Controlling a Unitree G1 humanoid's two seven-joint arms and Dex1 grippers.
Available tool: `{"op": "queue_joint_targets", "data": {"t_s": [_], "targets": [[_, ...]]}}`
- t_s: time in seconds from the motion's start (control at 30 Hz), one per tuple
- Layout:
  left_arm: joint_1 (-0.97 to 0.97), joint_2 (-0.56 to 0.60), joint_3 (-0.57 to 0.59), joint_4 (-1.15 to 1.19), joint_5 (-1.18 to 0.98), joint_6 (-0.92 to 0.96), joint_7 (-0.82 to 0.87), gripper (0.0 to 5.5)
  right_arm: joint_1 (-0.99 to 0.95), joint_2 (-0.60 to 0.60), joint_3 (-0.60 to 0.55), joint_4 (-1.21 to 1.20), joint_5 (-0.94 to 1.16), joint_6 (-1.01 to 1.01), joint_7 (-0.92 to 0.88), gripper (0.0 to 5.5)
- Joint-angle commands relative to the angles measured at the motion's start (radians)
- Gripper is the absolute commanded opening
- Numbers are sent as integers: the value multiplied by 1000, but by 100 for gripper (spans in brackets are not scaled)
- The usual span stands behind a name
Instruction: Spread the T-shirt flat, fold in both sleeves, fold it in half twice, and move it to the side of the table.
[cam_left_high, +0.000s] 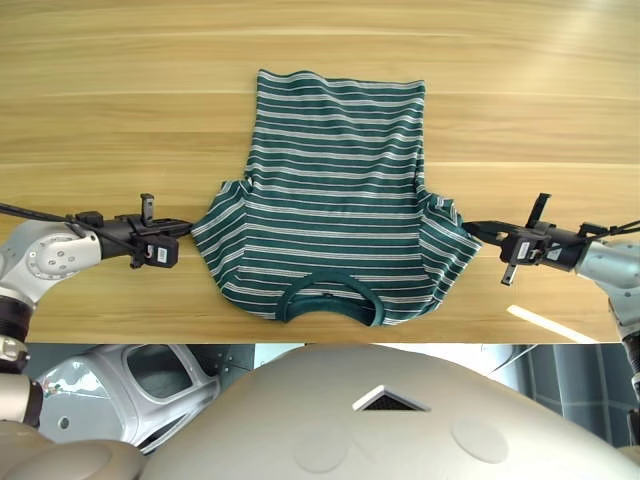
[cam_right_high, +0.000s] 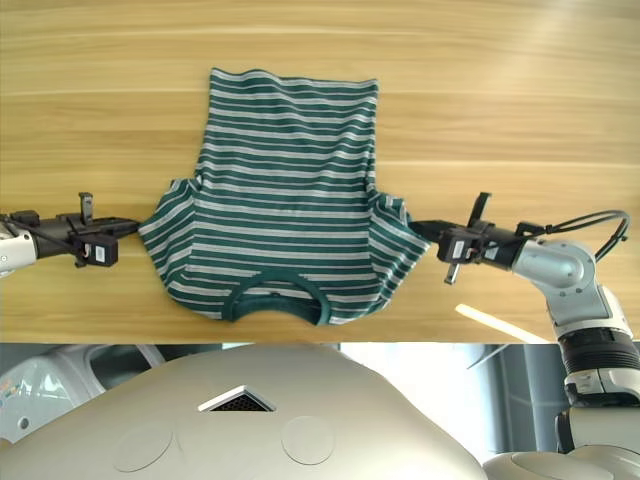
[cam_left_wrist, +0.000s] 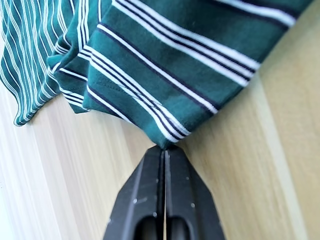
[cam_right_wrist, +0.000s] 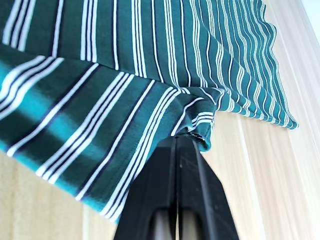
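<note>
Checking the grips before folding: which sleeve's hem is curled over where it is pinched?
The right sleeve: its hem curls over at the right gripper. The left sleeve meets the left gripper flat, by one corner.

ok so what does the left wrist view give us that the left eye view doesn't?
Left wrist view only: the left gripper close up, jaws shut together on the hem corner of the left sleeve.
Left eye view only: the whole T-shirt spread on the table, its collar nearest the robot, and the right gripper at the opposite sleeve.
Both: the green striped fabric, the table, and the left gripper at the left sleeve.
</note>
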Motion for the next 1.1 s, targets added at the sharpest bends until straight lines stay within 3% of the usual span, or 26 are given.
{"op": "queue_joint_targets", "data": {"t_s": [0.03,0.3,0.8,1.1], "targets": [[-15,-23,-32,36,38,-17,17,1,-6,3,-13,1,9,-3,-2,0],[10,9,-23,-52,-57,-28,-29,1,-7,2,-20,5,23,-1,1,0],[120,100,121,-367,-240,109,-110,1,-14,23,-9,37,26,-15,5,0],[50,23,103,-420,-212,106,-122,1,-18,45,-4,27,23,-9,4,0]]}}
